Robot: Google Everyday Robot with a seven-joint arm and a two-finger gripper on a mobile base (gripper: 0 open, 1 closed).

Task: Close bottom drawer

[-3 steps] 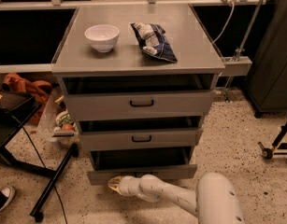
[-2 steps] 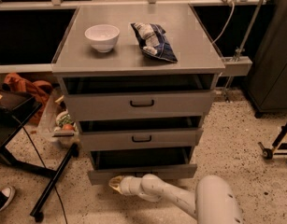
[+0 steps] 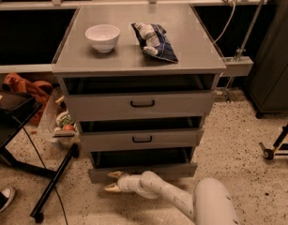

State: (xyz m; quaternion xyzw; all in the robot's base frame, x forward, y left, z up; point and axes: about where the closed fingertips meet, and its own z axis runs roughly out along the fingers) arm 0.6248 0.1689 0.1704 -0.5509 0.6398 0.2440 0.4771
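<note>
Item: grey sheet-metal cabinet, three drawers, all standing partly pulled out.

- The bottom drawer (image 3: 178, 170): lowest in the stack, just above the floor. We note a shallow, flat grey front panel with dark space showing above it. We cannot see its handle.
- Gripper (image 3: 112, 181): low at the left end of the bottom drawer's front, on a smooth, rounded white arm (image 3: 181, 200) that reaches in from the lower right. We record the jaws spread apart, with two pale, pointed fingertips (image 3: 114, 174) and nothing between them. The upper tip lies in front of the panel; we cannot tell whether it touches.
- Middle drawer (image 3: 110, 139) and top drawer (image 3: 101, 106): matt grey fronts, each with a small black bar handle at centre.
- Counter (image 3: 200, 55): smooth, flat grey top. We list on it a round white bowl (image 3: 102, 36), glossy, towards the left, and a crumpled dark blue snack bag (image 3: 155, 42) near the middle, the two apart.
- Floor (image 3: 228, 149): pale speckled stone.
- Left of the cabinet: a black tubular stand (image 3: 52, 184), an orange cloth (image 3: 28, 86) and a dark shoe (image 3: 3, 199).
</note>
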